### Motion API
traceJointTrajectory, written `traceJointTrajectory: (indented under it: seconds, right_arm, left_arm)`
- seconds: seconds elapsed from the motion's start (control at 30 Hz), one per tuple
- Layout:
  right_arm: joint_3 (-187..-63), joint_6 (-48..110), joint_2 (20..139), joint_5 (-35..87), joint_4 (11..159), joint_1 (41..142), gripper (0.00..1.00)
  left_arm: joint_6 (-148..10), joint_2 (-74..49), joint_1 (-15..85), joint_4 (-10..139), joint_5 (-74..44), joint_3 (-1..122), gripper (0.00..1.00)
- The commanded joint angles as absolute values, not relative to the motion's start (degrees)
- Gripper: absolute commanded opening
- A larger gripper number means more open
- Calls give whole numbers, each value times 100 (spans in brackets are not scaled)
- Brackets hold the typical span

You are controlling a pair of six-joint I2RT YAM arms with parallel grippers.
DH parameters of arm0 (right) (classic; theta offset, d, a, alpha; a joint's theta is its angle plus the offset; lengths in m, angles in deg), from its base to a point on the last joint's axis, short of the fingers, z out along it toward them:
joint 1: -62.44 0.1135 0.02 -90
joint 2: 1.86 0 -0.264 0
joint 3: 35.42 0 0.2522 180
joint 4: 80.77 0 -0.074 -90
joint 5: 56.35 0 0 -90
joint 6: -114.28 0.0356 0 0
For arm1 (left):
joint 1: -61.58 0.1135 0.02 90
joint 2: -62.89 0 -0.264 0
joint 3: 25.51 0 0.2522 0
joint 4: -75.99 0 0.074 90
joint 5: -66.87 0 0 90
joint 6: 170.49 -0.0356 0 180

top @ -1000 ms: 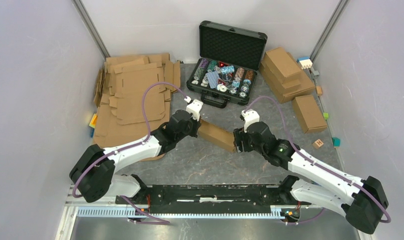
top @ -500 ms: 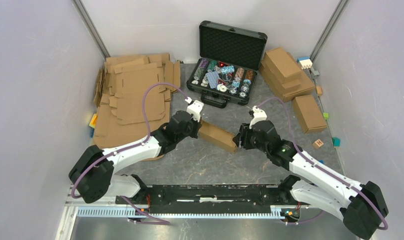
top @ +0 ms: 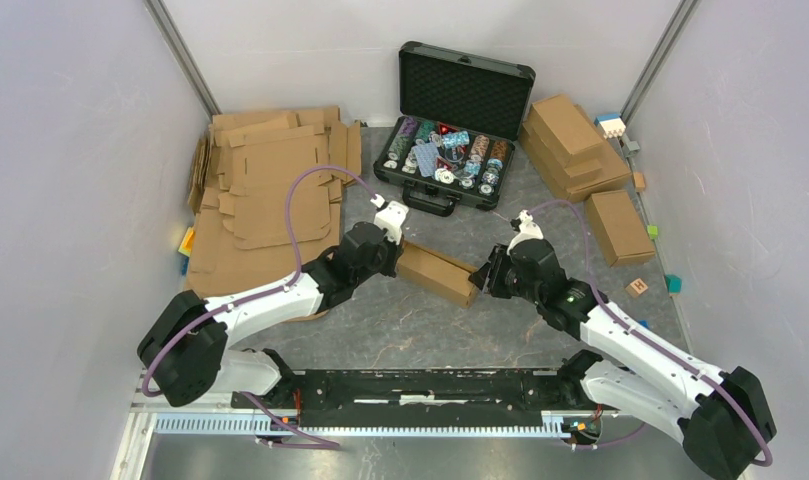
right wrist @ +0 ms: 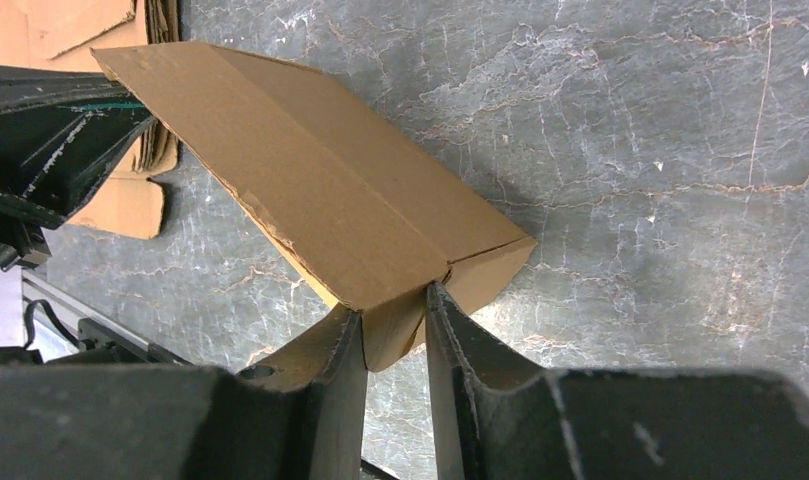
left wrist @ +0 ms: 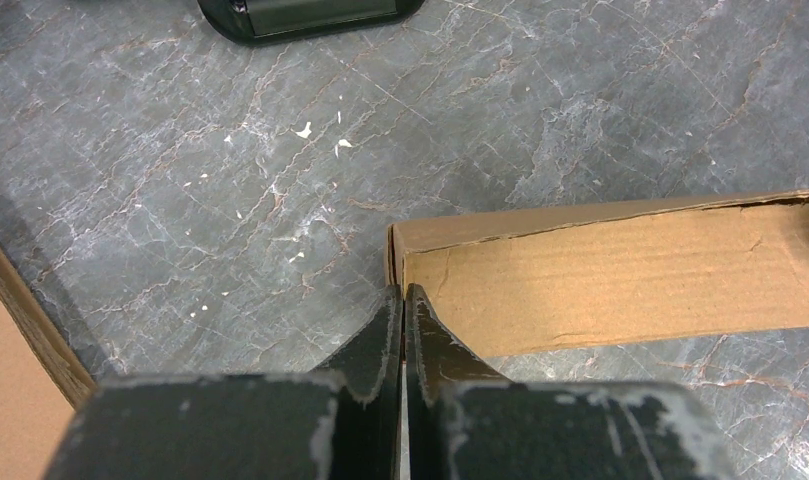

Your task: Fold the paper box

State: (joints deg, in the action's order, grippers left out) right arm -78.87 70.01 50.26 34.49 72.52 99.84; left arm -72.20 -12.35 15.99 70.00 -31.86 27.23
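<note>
Top external view: right gripper [top: 485,278], clamped on the paper box [top: 437,272] at centre frame, has swung toward the right. Left gripper [top: 393,252] pinches the opposite end. The box looks nearly formed.

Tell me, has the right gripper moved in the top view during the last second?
Yes. The right gripper moved right and farther from the base rail, toward the folded box lying alone at right; it grips one end of the paper box.

Robotics laboratory test cell: plain white enclosure walls [top: 80,150] at the frame edges, two bench-mounted arms [top: 270,295] at bottom, grey marbled surface [top: 420,325], stacked cardboard blanks [top: 270,190] at upper left.
</note>
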Motion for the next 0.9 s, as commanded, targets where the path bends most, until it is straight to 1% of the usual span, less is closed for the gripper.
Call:
traceJointTrajectory:
  seconds: [0.0, 0.13, 0.33, 0.47, 0.63, 0.7, 0.8, 0.87]
  right_arm:
    - [-7965, 7405, 4992, 3308, 7300, 9963, 30]
    - [-8105, 7481, 5098, 3330, 7027, 9961, 28]
    - [-8180, 7564, 5145, 3330, 6789, 9961, 35]
    - [-8295, 7614, 5160, 3685, 6368, 9961, 35]
    - [-8370, 7554, 5067, 3754, 6274, 9961, 35]
    - [-8390, 7501, 5049, 3785, 6231, 9961, 39]
    - [-8381, 7311, 5044, 3688, 6280, 9961, 52]
    - [-8424, 7079, 5051, 3547, 6308, 9962, 56]
  left_arm:
    - [-7100, -1175, 1491, 7076, -3104, 2752, 2]
    - [-7109, -1188, 1474, 7075, -3129, 2754, 2]
    - [-7109, -1214, 1464, 7076, -3148, 2763, 2]
    - [-7117, -1227, 1451, 7076, -3148, 2776, 2]
    - [-7117, -1242, 1455, 7076, -3166, 2779, 2]
    - [-7117, -1235, 1455, 7076, -3174, 2774, 2]
    - [-7119, -1251, 1449, 7076, -3183, 2777, 2]
    - [-7117, -1273, 1447, 7076, -3184, 2772, 2]
